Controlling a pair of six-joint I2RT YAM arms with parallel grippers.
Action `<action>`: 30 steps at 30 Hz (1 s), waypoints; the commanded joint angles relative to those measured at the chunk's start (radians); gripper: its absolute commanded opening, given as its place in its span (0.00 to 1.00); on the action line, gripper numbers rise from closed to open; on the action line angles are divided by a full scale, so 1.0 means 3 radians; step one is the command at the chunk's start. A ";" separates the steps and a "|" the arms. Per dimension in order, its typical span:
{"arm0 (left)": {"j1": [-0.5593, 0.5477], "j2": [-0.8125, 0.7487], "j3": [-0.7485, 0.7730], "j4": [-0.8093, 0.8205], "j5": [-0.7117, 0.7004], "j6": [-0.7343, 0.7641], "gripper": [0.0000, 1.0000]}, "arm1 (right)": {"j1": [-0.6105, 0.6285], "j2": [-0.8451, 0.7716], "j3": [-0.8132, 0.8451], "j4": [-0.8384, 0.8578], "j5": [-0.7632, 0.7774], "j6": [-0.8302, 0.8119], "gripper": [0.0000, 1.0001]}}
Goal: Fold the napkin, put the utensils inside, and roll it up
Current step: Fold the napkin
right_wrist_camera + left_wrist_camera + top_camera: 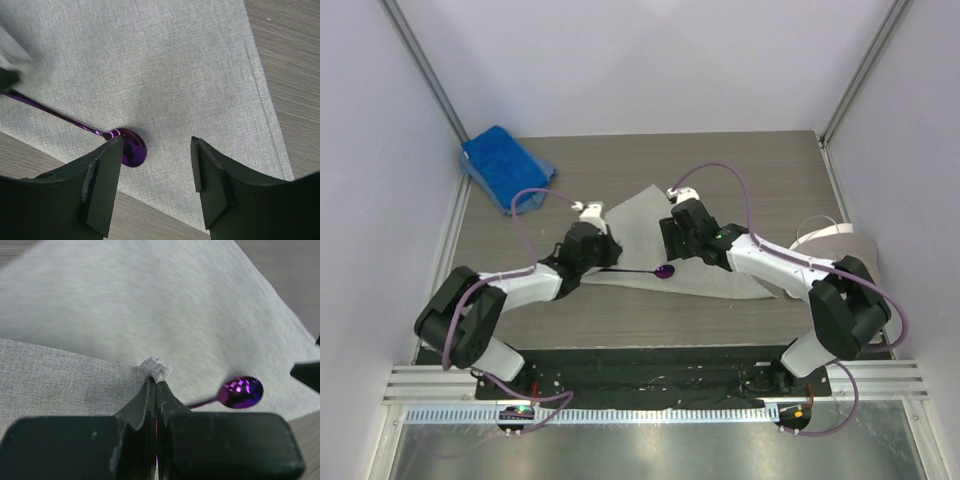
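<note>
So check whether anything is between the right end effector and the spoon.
Nothing visible. The right end effector is open over the napkin, with the spoon lying bare on it, bowl beside one finger. The left end effector, shut on a pinch of napkin, sits at the handle's far end.

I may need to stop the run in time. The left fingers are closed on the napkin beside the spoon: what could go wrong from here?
1. The left fingers pinch a tuft of the napkin right beside the spoon handle; lifting it may drag the spoon.
2. The spoon bowl lies near the napkin's edge and may slide onto the table.
3. The open right fingers hang beside the bowl and may knock it.
</note>
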 commanded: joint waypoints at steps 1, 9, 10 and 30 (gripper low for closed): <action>-0.0445 0.0265 0.0270 0.0260 -0.0075 0.0401 0.00 | -0.0031 -0.0290 -0.0073 0.0133 0.0163 0.0167 0.64; -0.0824 0.0639 0.0475 0.0327 0.0052 0.0483 0.00 | -0.0051 -0.0413 -0.0155 0.0122 0.0214 0.0192 0.64; -0.0850 0.0659 0.0475 0.0332 0.0057 0.0488 0.00 | -0.0061 -0.0418 -0.0161 0.0122 0.0209 0.0192 0.64; -0.1095 0.0700 0.0368 0.0439 0.0226 0.0422 0.00 | -0.0066 -0.0224 -0.0089 0.0086 0.0122 0.0218 0.64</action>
